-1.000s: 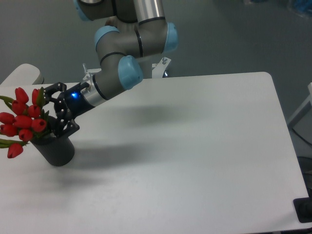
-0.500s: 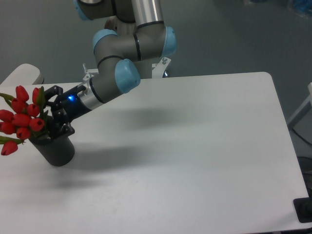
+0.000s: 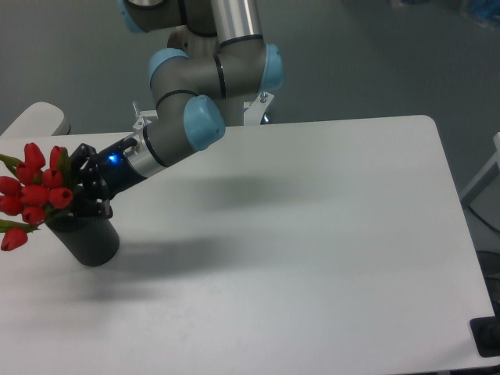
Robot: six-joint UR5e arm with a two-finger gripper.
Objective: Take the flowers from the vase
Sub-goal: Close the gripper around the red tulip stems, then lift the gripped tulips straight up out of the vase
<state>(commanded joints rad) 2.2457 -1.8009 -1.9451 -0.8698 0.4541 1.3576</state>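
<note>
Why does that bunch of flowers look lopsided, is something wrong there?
Nothing is spilled or broken. The flowers lean left out of the vase, one bud drooping low past its side. The gripper is pressed in at the stems, just above the upright vase.

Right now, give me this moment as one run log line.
phase: grasp | gripper: at the flowers, closing | flowers: in the vase | vase: upright on table, left edge
</note>
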